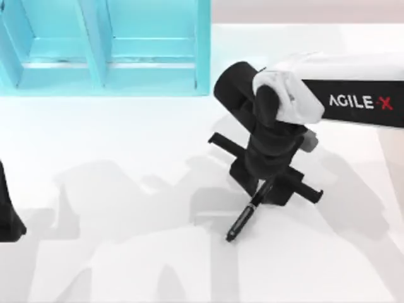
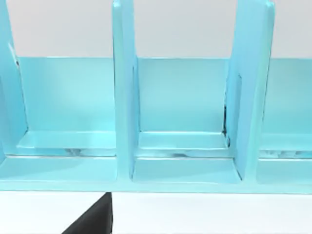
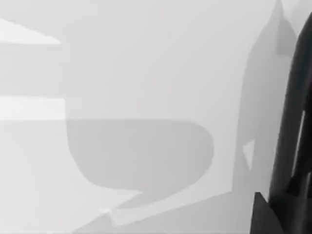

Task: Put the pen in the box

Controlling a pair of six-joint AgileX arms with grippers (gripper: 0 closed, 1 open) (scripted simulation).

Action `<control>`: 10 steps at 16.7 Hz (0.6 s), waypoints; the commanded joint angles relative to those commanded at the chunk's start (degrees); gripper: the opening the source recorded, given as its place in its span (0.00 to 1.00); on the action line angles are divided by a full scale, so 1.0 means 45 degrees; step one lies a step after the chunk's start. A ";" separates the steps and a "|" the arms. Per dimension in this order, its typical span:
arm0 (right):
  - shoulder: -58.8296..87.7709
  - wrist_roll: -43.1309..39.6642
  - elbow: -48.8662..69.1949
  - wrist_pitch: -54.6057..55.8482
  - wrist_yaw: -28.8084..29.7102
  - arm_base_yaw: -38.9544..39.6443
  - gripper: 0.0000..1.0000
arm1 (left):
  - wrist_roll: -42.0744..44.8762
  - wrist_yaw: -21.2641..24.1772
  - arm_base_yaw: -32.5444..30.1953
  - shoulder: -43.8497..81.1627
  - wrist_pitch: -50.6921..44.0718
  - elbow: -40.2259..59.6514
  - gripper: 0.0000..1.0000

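The right arm (image 1: pixel 353 95) is white over black with white "AGILE·X" lettering and a red X.

From my right wrist I see the pale surface (image 3: pixel 146 63) crossed by grey shadows, with a slim black pen (image 3: pixel 292 131) running along one edge, close to the camera.

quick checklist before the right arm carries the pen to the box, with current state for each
1. Pen at the right end effector: ok, its upper end sits under the end effector.
2. Grip firmly closed on the pen: cannot tell.
3. Pen clear of the table: cannot tell, it hangs tilted with the tip low.
4. Box compartments free to receive it: ok.
5. Left arm out of the path: ok, parked at the left edge.
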 joint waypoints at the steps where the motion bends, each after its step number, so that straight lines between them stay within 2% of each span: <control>1: -0.0078 0.0027 0.0270 -0.0304 -0.0002 -0.0013 0.00 | 0.0000 0.0000 0.0000 0.0000 0.0000 0.0000 1.00; 7: -0.0890 -0.0012 0.2565 -0.3726 -0.0010 -0.0023 0.00 | 0.0000 0.0000 0.0000 0.0000 0.0000 0.0000 1.00; 10: -0.1171 -0.0073 0.3094 -0.4320 -0.0010 -0.0007 0.00 | 0.0000 0.0000 0.0000 0.0000 0.0000 0.0000 1.00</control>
